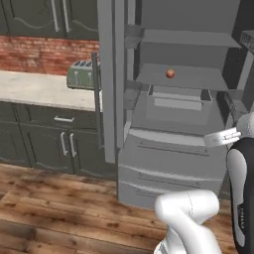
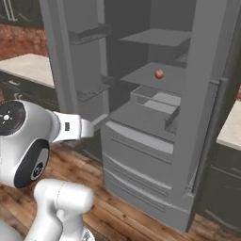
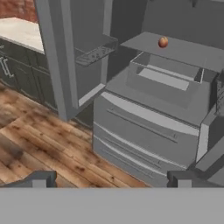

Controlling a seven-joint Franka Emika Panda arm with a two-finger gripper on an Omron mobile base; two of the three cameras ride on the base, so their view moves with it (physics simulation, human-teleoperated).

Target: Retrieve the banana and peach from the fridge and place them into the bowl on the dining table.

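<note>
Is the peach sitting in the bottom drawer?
No, the peach sits on a shelf inside the open fridge.

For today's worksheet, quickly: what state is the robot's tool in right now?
Tool: open, holding nothing; peach sits on the fridge shelf.

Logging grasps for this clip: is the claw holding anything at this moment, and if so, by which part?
Nothing is held. The claw is open with only floor and fridge front between its tips; the peach sits untouched on a fridge shelf.
</note>
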